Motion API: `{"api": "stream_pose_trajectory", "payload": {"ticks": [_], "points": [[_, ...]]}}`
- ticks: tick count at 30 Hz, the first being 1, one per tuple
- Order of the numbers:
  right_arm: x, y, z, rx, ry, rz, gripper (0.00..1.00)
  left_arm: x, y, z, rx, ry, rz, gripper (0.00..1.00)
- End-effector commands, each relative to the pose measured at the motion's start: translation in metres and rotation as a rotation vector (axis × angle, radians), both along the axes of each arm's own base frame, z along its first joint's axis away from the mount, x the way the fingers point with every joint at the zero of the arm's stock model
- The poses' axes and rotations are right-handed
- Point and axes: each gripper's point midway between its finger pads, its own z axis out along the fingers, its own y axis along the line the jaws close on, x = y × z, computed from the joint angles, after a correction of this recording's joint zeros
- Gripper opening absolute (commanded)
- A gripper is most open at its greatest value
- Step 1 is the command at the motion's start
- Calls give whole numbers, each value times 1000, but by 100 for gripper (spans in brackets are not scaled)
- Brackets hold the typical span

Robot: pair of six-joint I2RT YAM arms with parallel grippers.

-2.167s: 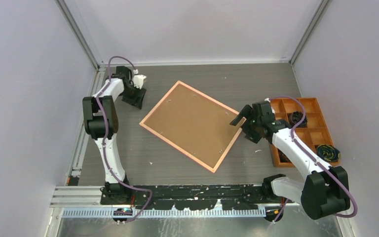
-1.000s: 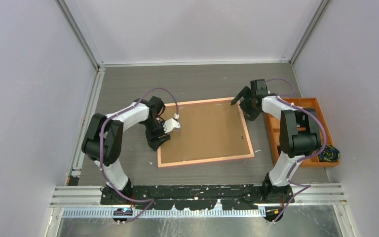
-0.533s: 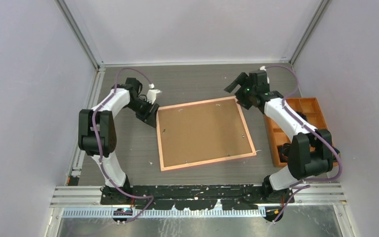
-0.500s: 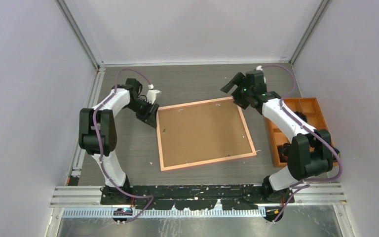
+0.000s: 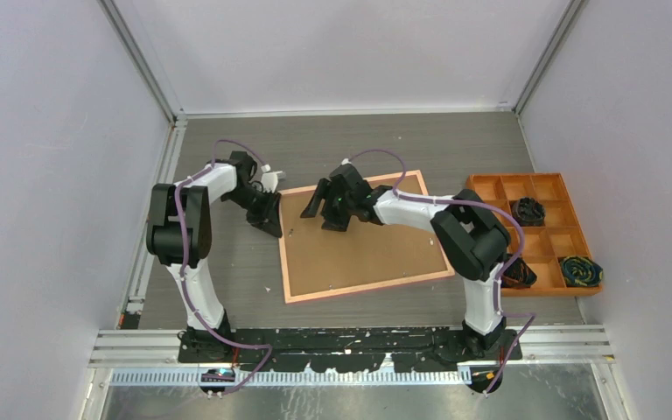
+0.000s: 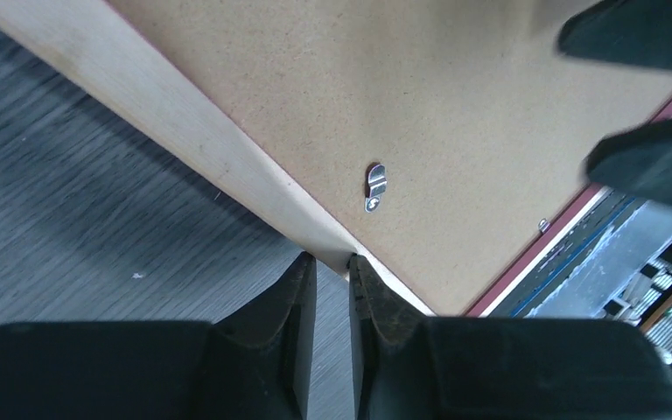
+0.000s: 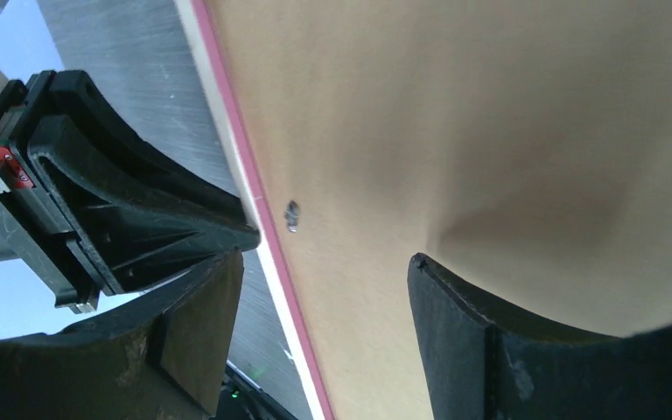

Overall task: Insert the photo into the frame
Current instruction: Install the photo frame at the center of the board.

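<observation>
The frame [image 5: 367,286] lies back-up on the table [image 5: 227,271], its brown backing board [image 5: 363,245] showing. The left gripper [image 6: 332,265], nearly closed, seems to pinch its left rim. The right gripper [image 7: 324,262] hovers wide open above the board.

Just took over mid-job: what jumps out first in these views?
The frame lies back-up at table centre, brown backing board showing. The left gripper pinches its left rim while the right gripper hovers over the board, jaws wide. An orange tray sits at the right edge.
</observation>
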Motion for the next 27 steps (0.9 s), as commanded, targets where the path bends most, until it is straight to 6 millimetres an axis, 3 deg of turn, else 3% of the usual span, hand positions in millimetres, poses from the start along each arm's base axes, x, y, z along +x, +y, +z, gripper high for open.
{"api": "stream_pose_trajectory", "payload": {"ticks": [1, 8, 27], "points": [[10, 54, 37, 156, -66, 35, 73, 14, 6, -13, 19, -29, 43, 17], [2, 85, 22, 180, -16, 71, 67, 15, 10, -16, 4, -7, 87, 13], [-8, 103, -5, 196, 75, 93, 60, 14, 13, -25, 13, 11, 104, 12]]}}
